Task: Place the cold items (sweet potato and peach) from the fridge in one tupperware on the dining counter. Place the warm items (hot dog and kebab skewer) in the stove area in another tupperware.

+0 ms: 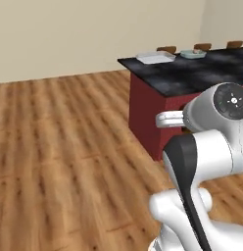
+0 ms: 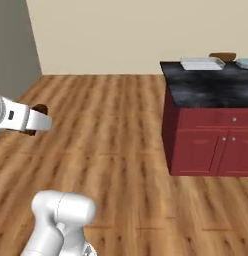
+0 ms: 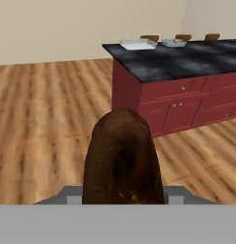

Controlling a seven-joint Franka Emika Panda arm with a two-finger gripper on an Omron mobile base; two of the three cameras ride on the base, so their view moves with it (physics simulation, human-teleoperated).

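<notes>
Right up against the hand camera you have a dark brown, lumpy sweet potato (image 3: pixel 122 159), standing between the fingertips of the hand (image 3: pixel 122 198) and hiding most of them; the grip looks closed on it, narrow around its lower end. From the right base view you can see the same brown lump (image 2: pixel 40 109) poking out at the end of the white arm, at the left of the picture, well above the wooden floor (image 2: pixel 111 150).

Ahead of you and to the right stands the dining island, red cabinets (image 3: pixel 186 102) under a black speckled tabletop (image 3: pixel 186 59). It is well apart from the hand, with open floor between.

On the far part of that tabletop you have two shallow tupperware containers. One is white (image 3: pixel 137 44) and sits near the far left corner; the other is pale blue-green (image 3: pixel 173 43), just to its right. They are near each other but not touching. At this range you cannot tell whether either has anything in it.

Behind the tabletop's far edge, three brown chair backs (image 3: pixel 182 36) show against the beige wall (image 3: pixel 67 24).
</notes>
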